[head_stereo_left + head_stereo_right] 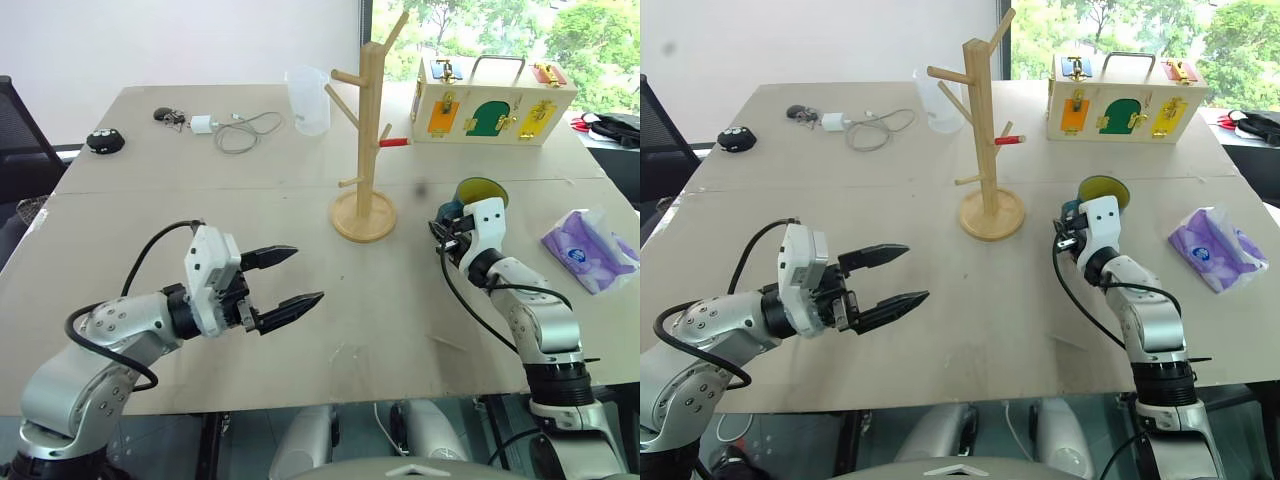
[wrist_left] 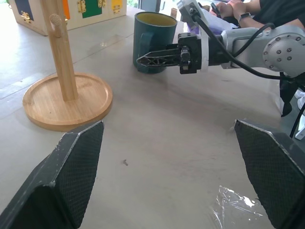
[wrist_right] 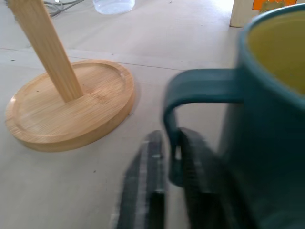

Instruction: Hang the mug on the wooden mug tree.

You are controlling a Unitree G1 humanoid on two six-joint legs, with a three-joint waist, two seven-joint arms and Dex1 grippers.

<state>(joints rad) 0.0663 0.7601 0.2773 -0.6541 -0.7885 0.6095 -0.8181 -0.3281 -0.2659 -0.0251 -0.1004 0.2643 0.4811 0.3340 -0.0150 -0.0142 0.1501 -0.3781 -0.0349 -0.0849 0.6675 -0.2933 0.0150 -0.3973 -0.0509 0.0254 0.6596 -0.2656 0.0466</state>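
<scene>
One step done | your right pincer (image 3: pixel 167 162) is clamped on the mug (image 2: pixel 151 43) handle | left pincer (image 1: pixel 290 277) gapes, holding nothing | lift, hang on wooden mug tree (image 1: pixel 366 140) remain.

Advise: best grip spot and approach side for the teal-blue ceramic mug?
Grip the teal-blue ceramic mug by its loop handle, coming level from the near side: it stands upright with the handle facing the wooden mug tree. The right tool is shut on that handle's lower part.
</scene>
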